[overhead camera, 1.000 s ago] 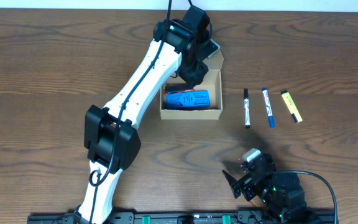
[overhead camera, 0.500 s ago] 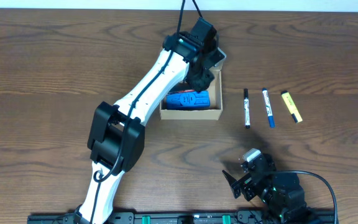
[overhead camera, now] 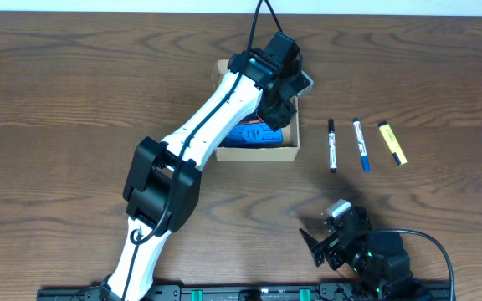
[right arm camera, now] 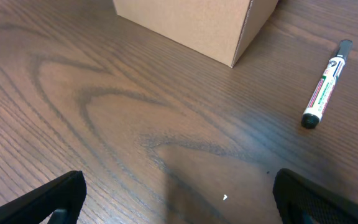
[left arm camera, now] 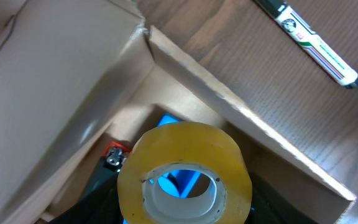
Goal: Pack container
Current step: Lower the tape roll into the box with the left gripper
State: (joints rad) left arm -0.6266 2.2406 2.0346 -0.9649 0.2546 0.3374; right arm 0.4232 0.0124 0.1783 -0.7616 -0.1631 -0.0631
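The box (overhead camera: 258, 154) is seen on the table (overhead camera: 74, 100) with its flap lid (left arm camera: 42, 74) thrown open at the far side. Packing is judged to be partly done. A blue item (overhead camera: 249, 136) is already laid flat inside the box, along its near wall. A roll of yellow tape (left arm camera: 185, 143) is gripped by the left claw (overhead camera: 276, 115), whose fingers are clenched on the roll's sides. The roll is held just above the box's inside, over the blue item and close to the right-hand wall. It has not yet been set down, as far as can be told from the left wrist view.

Three things are left outside. A black pen (overhead camera: 332, 145) lies just to the right of the box. A blue pen (overhead camera: 360, 144) lies beyond it, and a yellow highlighter (overhead camera: 392, 143) is farthest from the box. All three lie apart from one another and roughly parallel.

The right claw (overhead camera: 325, 232) is parked nearer the robot than the box, to the right of it. Its jaws are spread wide and nothing is held between them.

What remains is reckoned to be the release of the tape into the box, the loading of the three pens, and probably the closing of the flap.
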